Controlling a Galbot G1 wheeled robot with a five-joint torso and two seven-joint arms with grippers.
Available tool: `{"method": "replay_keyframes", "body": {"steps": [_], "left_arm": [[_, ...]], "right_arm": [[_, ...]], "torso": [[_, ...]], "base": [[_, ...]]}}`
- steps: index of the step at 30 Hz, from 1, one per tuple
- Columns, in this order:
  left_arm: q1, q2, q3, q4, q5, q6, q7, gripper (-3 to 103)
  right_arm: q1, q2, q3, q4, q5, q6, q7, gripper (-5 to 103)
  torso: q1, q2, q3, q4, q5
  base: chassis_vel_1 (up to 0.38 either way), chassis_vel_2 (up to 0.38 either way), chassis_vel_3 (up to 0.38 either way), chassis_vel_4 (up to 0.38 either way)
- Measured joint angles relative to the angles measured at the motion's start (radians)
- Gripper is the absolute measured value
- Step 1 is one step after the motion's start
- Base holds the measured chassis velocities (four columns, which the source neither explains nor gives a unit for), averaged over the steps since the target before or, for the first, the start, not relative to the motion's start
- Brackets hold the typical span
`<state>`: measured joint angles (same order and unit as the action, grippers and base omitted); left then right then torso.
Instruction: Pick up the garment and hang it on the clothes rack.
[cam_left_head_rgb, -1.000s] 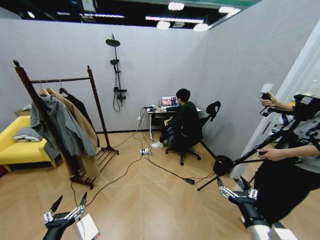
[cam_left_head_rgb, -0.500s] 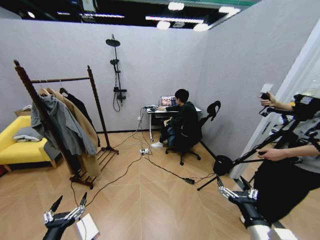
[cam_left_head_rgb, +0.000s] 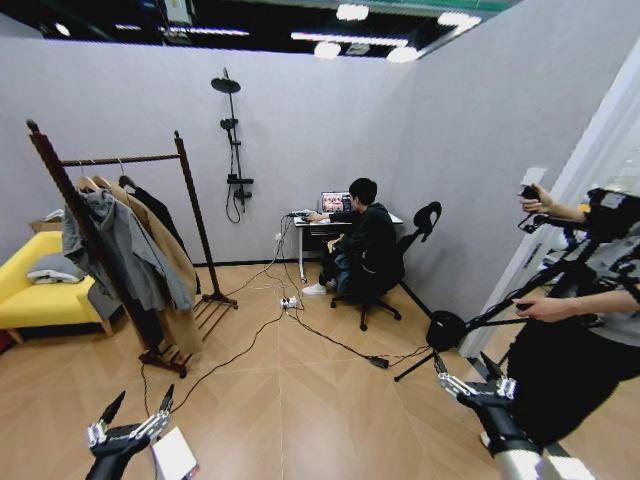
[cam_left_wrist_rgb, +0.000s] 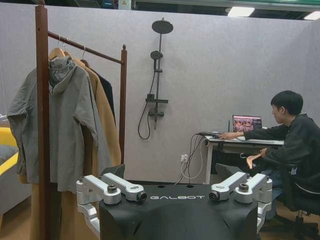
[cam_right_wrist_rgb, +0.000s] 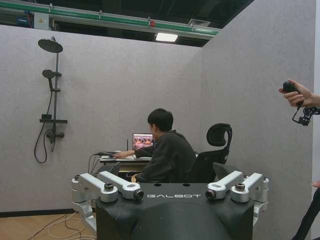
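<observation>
Both grippers ride low and empty, well apart from the rack (cam_left_head_rgb: 120, 250). The left gripper (cam_left_head_rgb: 130, 415) and the right gripper (cam_left_head_rgb: 470, 378) each have their fingers spread wide, closed on nothing.

On the top bar hang three items: a grey hooded jacket (cam_left_head_rgb: 125, 250) nearest the camera, a tan coat (cam_left_head_rgb: 172, 262) behind it, and the garment (cam_left_head_rgb: 155, 212), a black piece at the far end of the bar, next to the rear post. Judging from this, the garment appears to be already on the rack and neither arm is engaged with it; whether it sits on a hanger properly cannot be told. If so, nothing remains but to stand clear; if another black garment is meant, none is visible on the floor or the yellow sofa (cam_left_head_rgb: 35, 295).

The head view gives the whole layout: rack, sofa, cables on the floor, and both arms at the lower edge. The left wrist view shows the rack (cam_left_wrist_rgb: 42, 125) from closer, with the grey jacket (cam_left_wrist_rgb: 62, 130) in front and the garment (cam_left_wrist_rgb: 107, 90) visible as a dark sliver behind the tan coat (cam_left_wrist_rgb: 102, 120). The right wrist view faces away from the rack, toward a desk (cam_right_wrist_rgb: 117, 159) and a wall-mounted shower (cam_right_wrist_rgb: 50, 95).
</observation>
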<state>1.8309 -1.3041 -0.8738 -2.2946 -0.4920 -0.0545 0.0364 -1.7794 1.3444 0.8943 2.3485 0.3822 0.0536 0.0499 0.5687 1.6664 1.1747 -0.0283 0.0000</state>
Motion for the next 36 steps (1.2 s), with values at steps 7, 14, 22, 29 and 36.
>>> {"method": "replay_keyframes", "body": {"steps": [7, 14, 22, 29, 36], "left_arm": [[0.000, 0.000, 0.000, 0.000, 0.000, 0.000, 0.000, 100], [0.000, 0.000, 0.000, 0.000, 0.000, 0.000, 0.000, 100], [0.000, 0.000, 0.000, 0.000, 0.000, 0.000, 0.000, 100], [0.000, 0.000, 0.000, 0.000, 0.000, 0.000, 0.000, 100], [0.000, 0.000, 0.000, 0.000, 0.000, 0.000, 0.000, 100]], "right_arm": [[0.000, 0.000, 0.000, 0.000, 0.000, 0.000, 0.000, 100], [0.000, 0.000, 0.000, 0.000, 0.000, 0.000, 0.000, 100], [0.000, 0.000, 0.000, 0.000, 0.000, 0.000, 0.000, 100], [0.028, 0.002, -0.008, -0.065, -0.032, 0.071, 0.020, 100], [0.098, 0.008, -0.024, -0.212, -0.109, 0.225, 0.074, 100]], "torso": [[0.000, 0.000, 0.000, 0.0000, 0.0002], [0.000, 0.000, 0.000, 0.0000, -0.0002], [0.000, 0.000, 0.000, 0.0000, 0.0003], [0.000, 0.000, 0.000, 0.0000, -0.0001], [0.000, 0.000, 0.000, 0.0002, 0.0003]], "base": [[-0.018, -0.022, 0.014, 0.014], [0.000, 0.000, 0.000, 0.000], [-0.024, -0.037, 0.026, 0.023], [-0.008, -0.003, 0.009, 0.003], [0.000, 0.000, 0.000, 0.000]]}}
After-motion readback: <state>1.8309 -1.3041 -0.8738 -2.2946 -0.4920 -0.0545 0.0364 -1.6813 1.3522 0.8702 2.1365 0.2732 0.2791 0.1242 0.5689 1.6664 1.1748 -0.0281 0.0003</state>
